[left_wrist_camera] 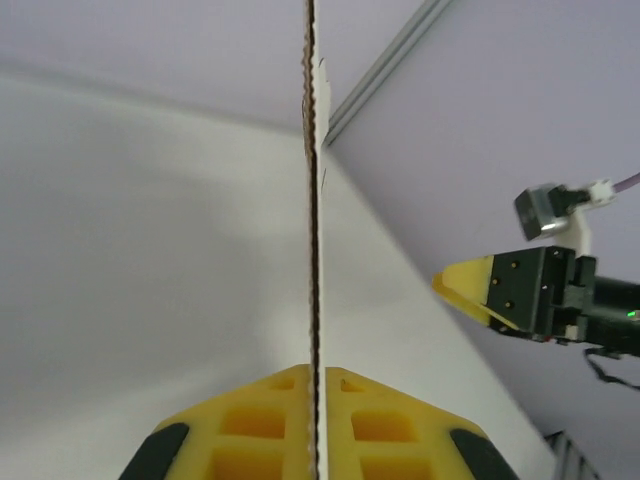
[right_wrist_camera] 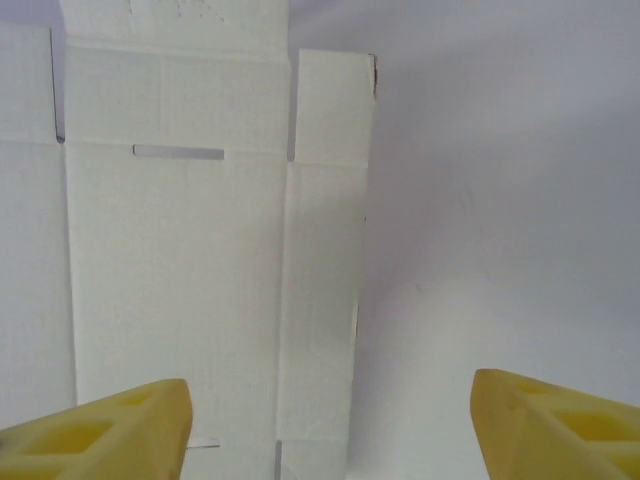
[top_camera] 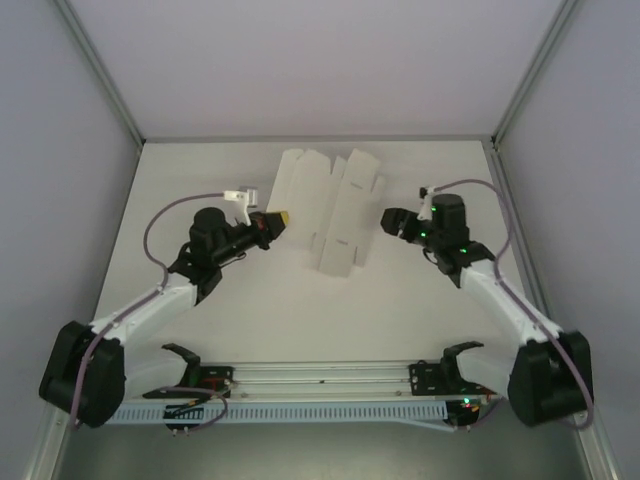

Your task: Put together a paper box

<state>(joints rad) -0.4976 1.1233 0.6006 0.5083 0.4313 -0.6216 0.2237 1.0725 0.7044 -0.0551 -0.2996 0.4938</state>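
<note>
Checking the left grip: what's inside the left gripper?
The edge of the paper box, pinched between the fingers of the shut left gripper. How deep it goes they cover.

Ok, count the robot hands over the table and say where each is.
2. The left hand, left of centre, is shut on the left edge of the paper box. The right hand hangs open just right of the box, apart from it. None looks hidden.

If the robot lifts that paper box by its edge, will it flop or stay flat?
It would probably flop: the paper box is thin card, just a sliver seen edge-on in the left gripper. Its creased panels and flaps would likely bend at the folds. It looks light, so a push should slide it.
</note>
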